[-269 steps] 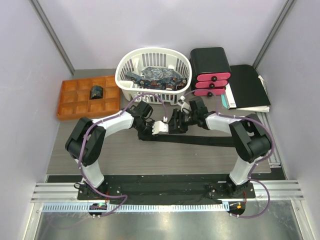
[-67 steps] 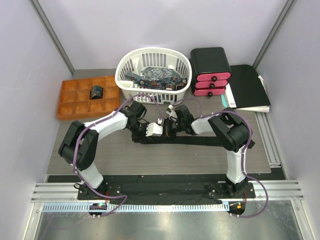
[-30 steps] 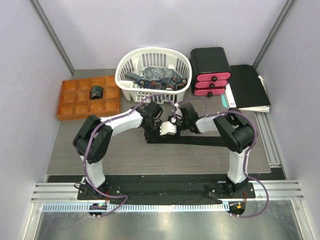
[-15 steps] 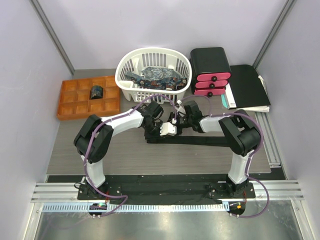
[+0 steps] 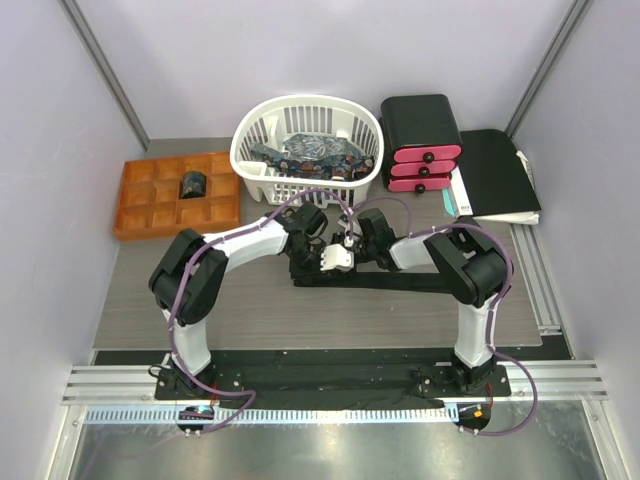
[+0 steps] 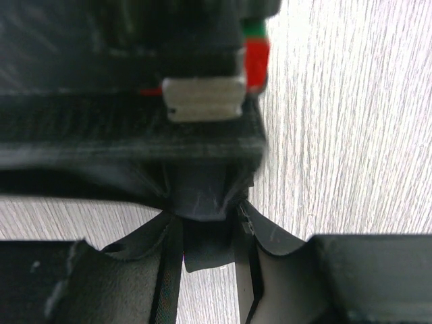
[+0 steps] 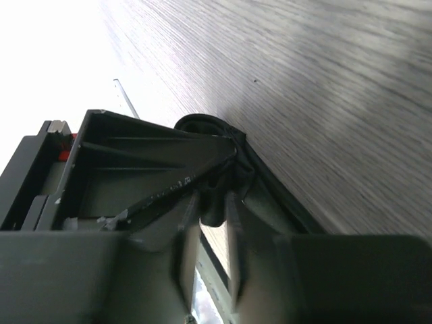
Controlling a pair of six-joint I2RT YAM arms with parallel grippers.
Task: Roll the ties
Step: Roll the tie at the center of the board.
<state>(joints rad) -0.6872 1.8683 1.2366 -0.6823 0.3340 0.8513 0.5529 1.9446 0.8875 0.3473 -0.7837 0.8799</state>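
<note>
A plain black tie (image 5: 420, 281) lies flat across the middle of the table, its left end bunched where my two grippers meet. My left gripper (image 5: 333, 259) is part open around that end, and dark fabric (image 6: 202, 199) fills the gap between its fingers (image 6: 208, 233). My right gripper (image 5: 352, 244) faces it from the right, closing on the black fabric (image 7: 233, 169), which shows between its fingers (image 7: 210, 202). A rolled dark tie (image 5: 191, 185) sits in the orange tray (image 5: 150, 215). Patterned blue ties (image 5: 310, 155) lie in the white basket (image 5: 255, 135).
The black box with pink drawers (image 5: 420, 140) stands right of the basket, with a flat black folder (image 5: 497, 175) beside it at the back right. Purple cables loop over both arms. A metal rail (image 5: 545, 290) runs along the table's right edge.
Since 2.2 s ago both grippers and the tie's left end have moved right. Over the last second the right wrist has wobbled slightly; the left one has stayed put.
</note>
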